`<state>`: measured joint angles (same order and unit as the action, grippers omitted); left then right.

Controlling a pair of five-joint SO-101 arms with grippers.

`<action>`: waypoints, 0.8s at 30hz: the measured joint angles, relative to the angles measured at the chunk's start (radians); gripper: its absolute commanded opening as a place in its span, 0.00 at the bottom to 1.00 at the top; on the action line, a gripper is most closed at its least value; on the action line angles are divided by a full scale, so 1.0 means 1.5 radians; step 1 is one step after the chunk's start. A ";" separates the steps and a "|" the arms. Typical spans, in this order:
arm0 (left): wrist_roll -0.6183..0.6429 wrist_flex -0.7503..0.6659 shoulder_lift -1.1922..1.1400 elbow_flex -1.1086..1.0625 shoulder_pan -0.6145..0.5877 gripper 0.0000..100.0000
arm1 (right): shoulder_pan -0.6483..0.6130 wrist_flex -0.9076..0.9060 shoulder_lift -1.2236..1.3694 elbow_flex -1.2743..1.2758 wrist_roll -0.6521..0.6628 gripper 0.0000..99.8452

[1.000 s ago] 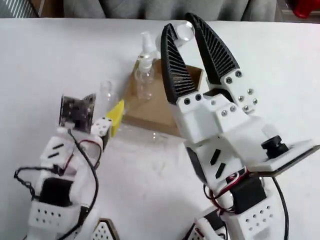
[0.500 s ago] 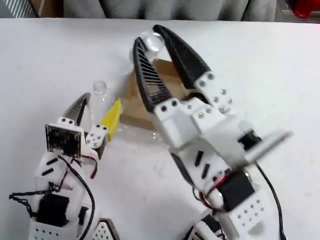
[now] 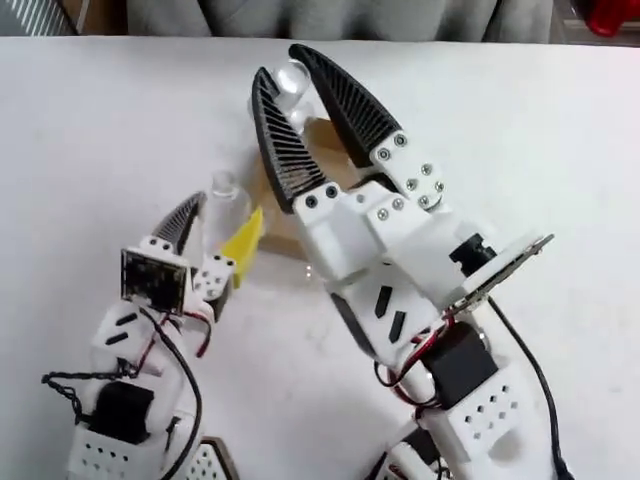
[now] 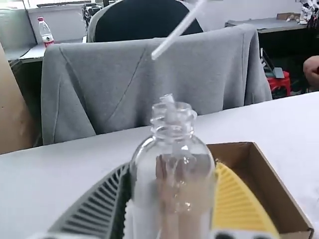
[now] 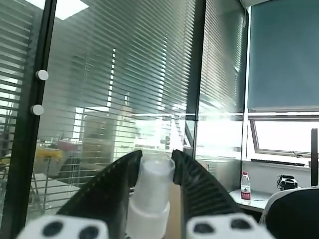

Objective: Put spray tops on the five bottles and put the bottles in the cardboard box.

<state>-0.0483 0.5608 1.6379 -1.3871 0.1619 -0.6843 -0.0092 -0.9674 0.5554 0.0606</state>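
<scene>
Though the box is half hidden, left fingers clamp a bottle, right fingers a spray top.

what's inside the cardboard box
In the left wrist view one corner of the cardboard box shows only bare cardboard. The bottle in the left tool hides the rest; from above, the right tool, holding a spray top, and its arm cover most of it.
</scene>
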 measured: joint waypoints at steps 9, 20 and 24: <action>0.000 0.000 0.000 0.000 -0.001 0.02 | -0.001 -0.013 0.000 0.000 0.000 0.02; 0.000 0.000 0.000 -0.016 -0.002 0.02 | -0.001 -0.047 0.000 0.000 0.000 0.01; -0.027 -0.016 0.000 -0.024 -0.002 0.02 | -0.001 -0.052 0.000 0.000 0.000 0.01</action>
<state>-0.0882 0.5363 1.6379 -1.4223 0.1588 -0.6859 -0.0875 -0.9674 0.5554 0.0606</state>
